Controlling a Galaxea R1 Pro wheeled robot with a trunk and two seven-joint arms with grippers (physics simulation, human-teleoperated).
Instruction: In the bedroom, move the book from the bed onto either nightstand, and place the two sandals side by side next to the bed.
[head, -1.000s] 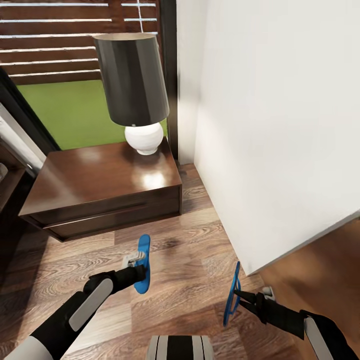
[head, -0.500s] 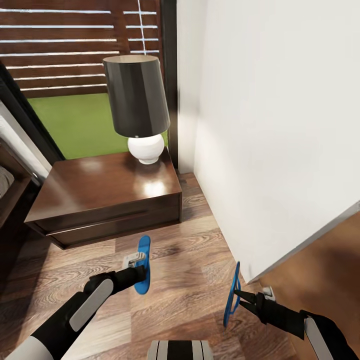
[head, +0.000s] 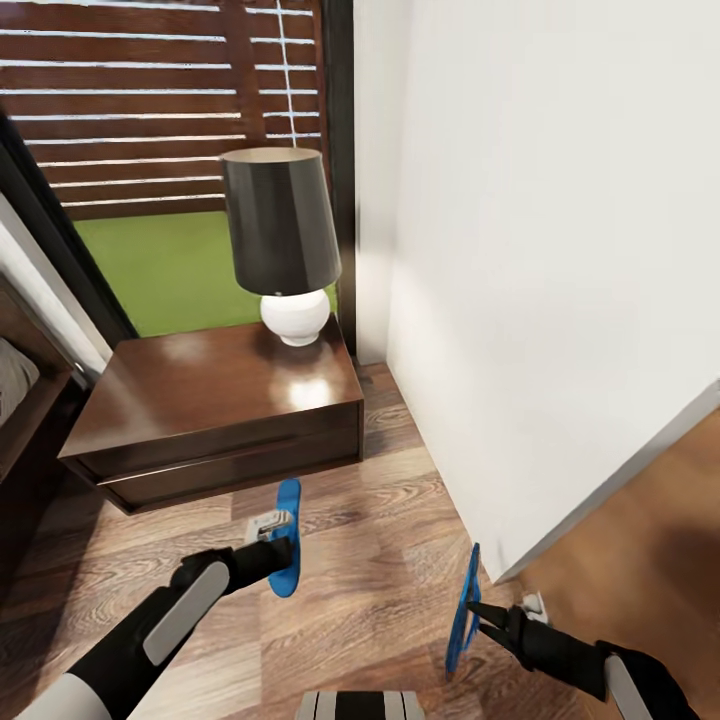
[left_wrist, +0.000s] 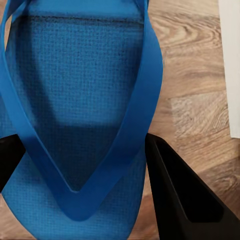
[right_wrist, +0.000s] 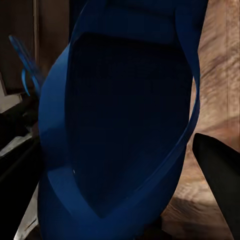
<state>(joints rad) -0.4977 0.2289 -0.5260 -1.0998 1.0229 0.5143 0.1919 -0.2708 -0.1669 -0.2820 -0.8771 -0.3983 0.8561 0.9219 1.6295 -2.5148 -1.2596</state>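
Observation:
Each of my grippers holds one bright blue sandal above the wood-plank floor. In the head view my left gripper (head: 277, 553) is shut on a sandal (head: 288, 503) held on edge, low and left of centre, in front of the nightstand (head: 210, 380). Its sole and toe strap (left_wrist: 85, 100) sit between dark fingers (left_wrist: 180, 195) in the left wrist view. My right gripper (head: 480, 612) is shut on the other sandal (head: 463, 608), also on edge, near the white wall corner. That sandal (right_wrist: 125, 130) looks dark in the right wrist view. The bed's dark frame (head: 20, 410) shows at the far left. The book is out of view.
A lamp (head: 283, 235) with a dark shade and white round base stands on the nightstand's back right corner. A white wall (head: 540, 260) juts in at the right, close to my right arm. Behind the nightstand is a tall window with slats and green ground outside.
The whole view has shifted, with the nightstand and lamp now lower in the picture, so the camera moved. Both grippers keep their sandals in about the same pose.

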